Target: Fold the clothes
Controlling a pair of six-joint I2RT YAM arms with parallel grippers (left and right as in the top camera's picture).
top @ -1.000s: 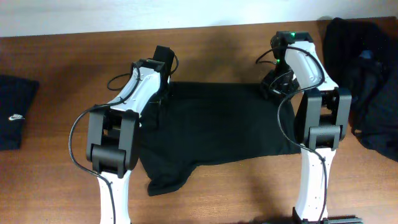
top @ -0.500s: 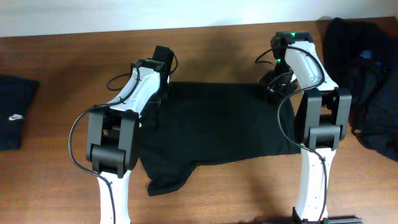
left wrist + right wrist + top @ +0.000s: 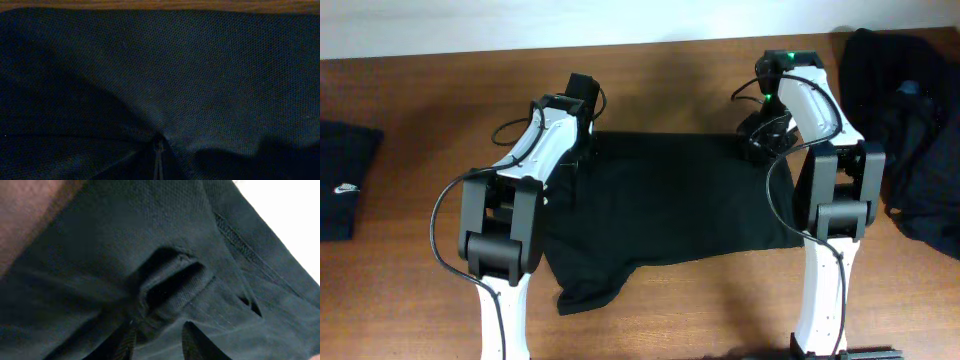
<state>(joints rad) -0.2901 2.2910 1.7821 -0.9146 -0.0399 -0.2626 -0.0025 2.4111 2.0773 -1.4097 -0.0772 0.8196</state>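
Only from overhead: black T-shirt (image 3: pixel 670 205) spread on the middle of the counter (image 3: pixel 420 100), folded garment (image 3: pixel 340 180) at the left edge, dark heap (image 3: pixel 910 120) far right, bare wood along the far edge. Only from the wrists: left jaws pressed together on puckered shirt cloth, right jaws part open around a fold.

Brown wooden table (image 3: pixel 670 90) (reddish grain), white strip (image 3: pixel 570 22) along far edge

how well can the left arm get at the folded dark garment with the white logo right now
Probably not yet: the left gripper is shut on the far edge of the black shirt. Nothing stands between it and the folded garment, but that lies far off to the side, so reach looks doubtful.
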